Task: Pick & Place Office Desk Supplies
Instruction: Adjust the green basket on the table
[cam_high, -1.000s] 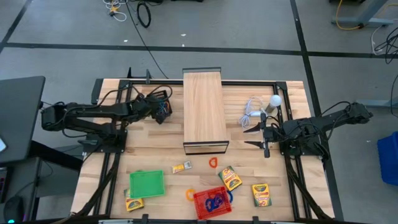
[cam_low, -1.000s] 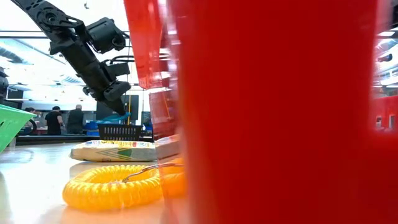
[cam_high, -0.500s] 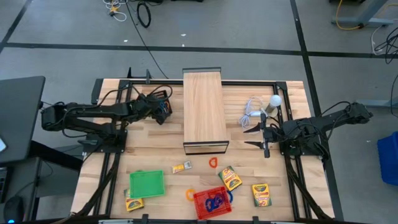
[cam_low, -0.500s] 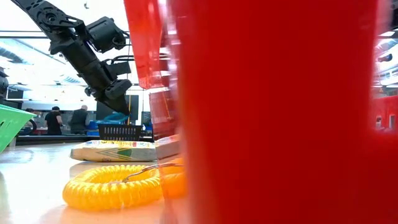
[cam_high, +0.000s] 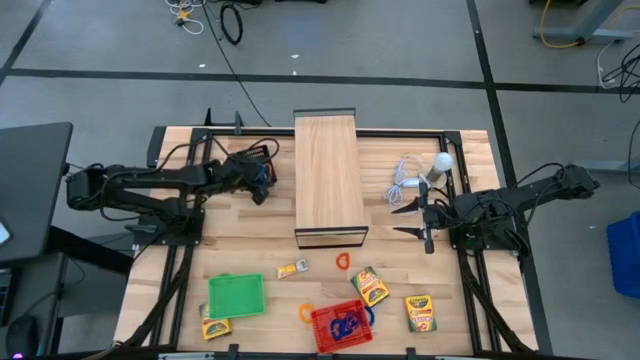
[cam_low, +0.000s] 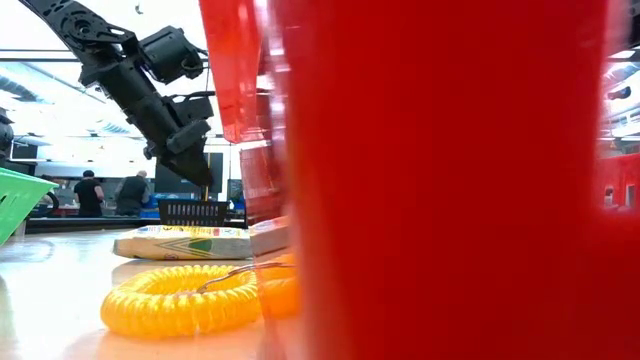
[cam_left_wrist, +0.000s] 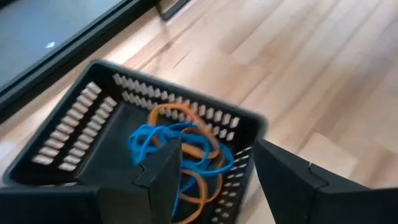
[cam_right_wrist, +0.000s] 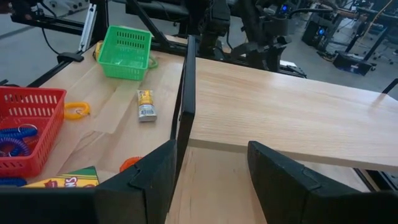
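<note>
Left pincer (cam_left_wrist: 214, 171) hangs half open over the black basket (cam_left_wrist: 81, 124) of blue and orange loops (cam_left_wrist: 177, 146) near the bench's far-left corner; right pincer (cam_high: 415, 218) waits open by the right edge

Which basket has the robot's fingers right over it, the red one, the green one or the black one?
The black basket. The left gripper hangs open over its blue and orange loops, while the red basket and green basket sit far off.

Long wooden box (cam_high: 328, 178) lies beside white bulb (cam_high: 442, 160).
</note>
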